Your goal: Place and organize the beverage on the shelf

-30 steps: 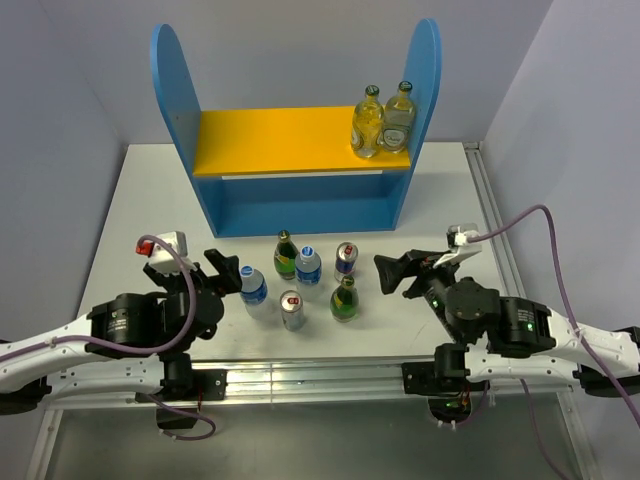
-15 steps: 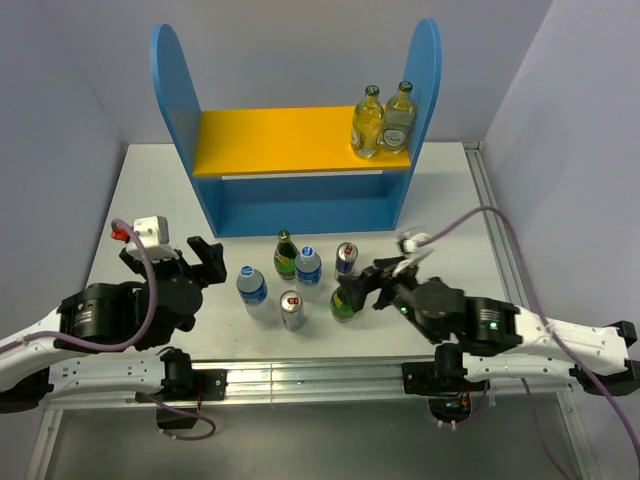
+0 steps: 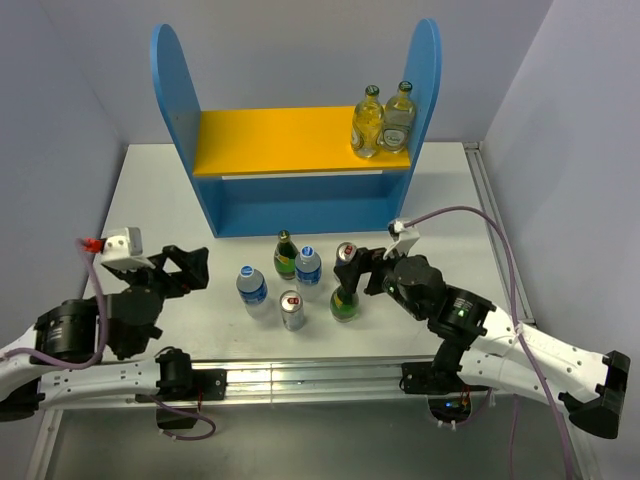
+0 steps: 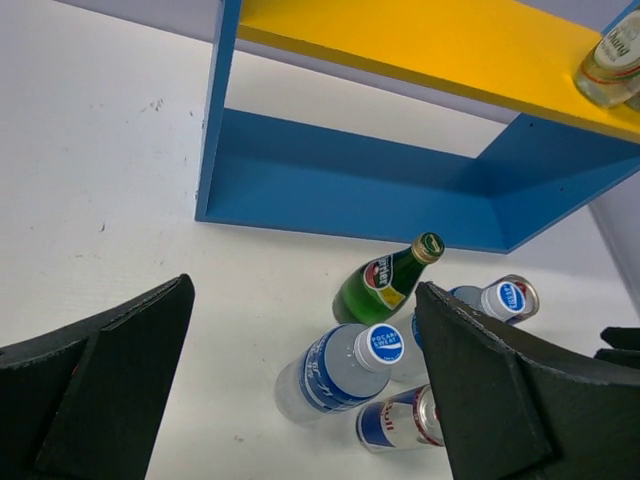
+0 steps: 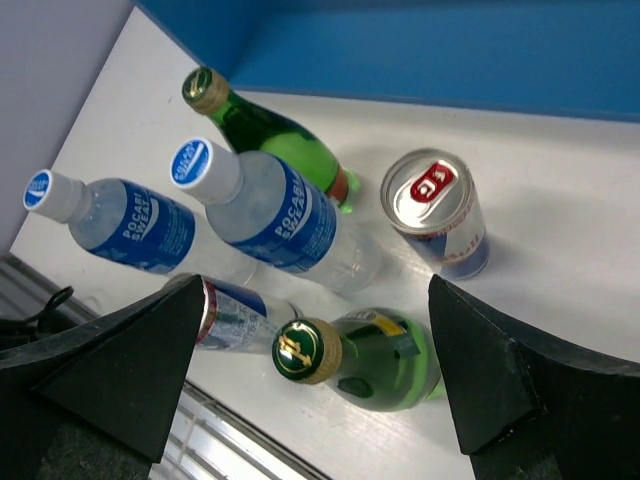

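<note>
Since half a second ago the left arm has pulled back toward the near-left corner of the table (image 3: 150, 200), while the right arm has reached further left into the cluster of drinks. From the top view, the left gripper (image 3: 190, 268) hangs well apart from the drinks, and the right gripper (image 3: 362, 272) sits at the near green bottle (image 3: 345, 298), just beside the far can (image 3: 346, 255). All six drinks stand on the worktop in front of the shelf (image 3: 175, 90), none on it: the far green bottle (image 3: 285, 255), the right water bottle (image 3: 308, 270), the left water bottle (image 3: 252, 287) and the near can (image 3: 292, 310) toward the near edge. Two pale glass bottles (image 3: 385, 120) stand at the right end of the yellow upper board (image 3: 290, 140). In the left wrist view, the left gripper (image 4: 305, 290) has its fingers spread wide with nothing between them; beyond them lie the far green bottle (image 4: 385, 285), the left water bottle (image 4: 335, 365), the near can (image 4: 400, 420) and the shelf's blue lower level (image 4: 380, 190). In the right wrist view, the right gripper (image 5: 315, 290) is also spread wide and grips nothing; the near green bottle (image 5: 360, 360) stands closer to its right-hand finger, and whether it touches that finger cannot be told. The far can (image 5: 440, 215), both water bottles and the far green bottle (image 5: 270, 130) stand further on, toward the shelf.
</note>
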### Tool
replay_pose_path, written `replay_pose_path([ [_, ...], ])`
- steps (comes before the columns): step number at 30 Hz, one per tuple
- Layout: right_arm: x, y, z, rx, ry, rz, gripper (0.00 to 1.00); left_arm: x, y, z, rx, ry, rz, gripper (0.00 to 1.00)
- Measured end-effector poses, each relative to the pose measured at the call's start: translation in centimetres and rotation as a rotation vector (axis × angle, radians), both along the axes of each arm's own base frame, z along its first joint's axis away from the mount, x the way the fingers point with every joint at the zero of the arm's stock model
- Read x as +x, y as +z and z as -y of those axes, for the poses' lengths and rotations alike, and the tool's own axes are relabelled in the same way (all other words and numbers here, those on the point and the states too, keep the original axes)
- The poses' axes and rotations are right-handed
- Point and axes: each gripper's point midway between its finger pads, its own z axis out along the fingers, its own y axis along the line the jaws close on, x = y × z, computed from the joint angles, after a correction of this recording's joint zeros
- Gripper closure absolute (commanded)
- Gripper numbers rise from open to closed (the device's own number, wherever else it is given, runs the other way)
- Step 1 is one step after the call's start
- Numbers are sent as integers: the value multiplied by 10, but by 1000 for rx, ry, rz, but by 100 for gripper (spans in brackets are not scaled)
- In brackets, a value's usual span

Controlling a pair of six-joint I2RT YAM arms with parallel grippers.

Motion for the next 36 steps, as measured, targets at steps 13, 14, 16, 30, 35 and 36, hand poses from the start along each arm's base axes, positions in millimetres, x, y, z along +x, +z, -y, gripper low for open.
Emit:
replay_pose_path([
  [13, -35, -38, -22, -16, 89, -55, 2, 7, -21, 31, 178, 10, -43, 1],
  [14, -36, -41, -24, -26, 93, -57, 2, 6, -20, 30, 170, 10, -42, 1],
  [16, -38, -45, -26, -45, 90, -59, 3, 6, -18, 27, 156, 9, -39, 1],
  [30, -10, -43, -1, -94, -119, 27, 10, 5, -16, 23, 131, 10, -34, 1],
  [35, -6, -55, -7, -132, -128, 20, 14, 5, -16, 24, 134, 11, -34, 1],
  [36, -6, -58, -8, -142, -127, 17, 16, 5, -16, 24, 134, 11, -35, 1],
])
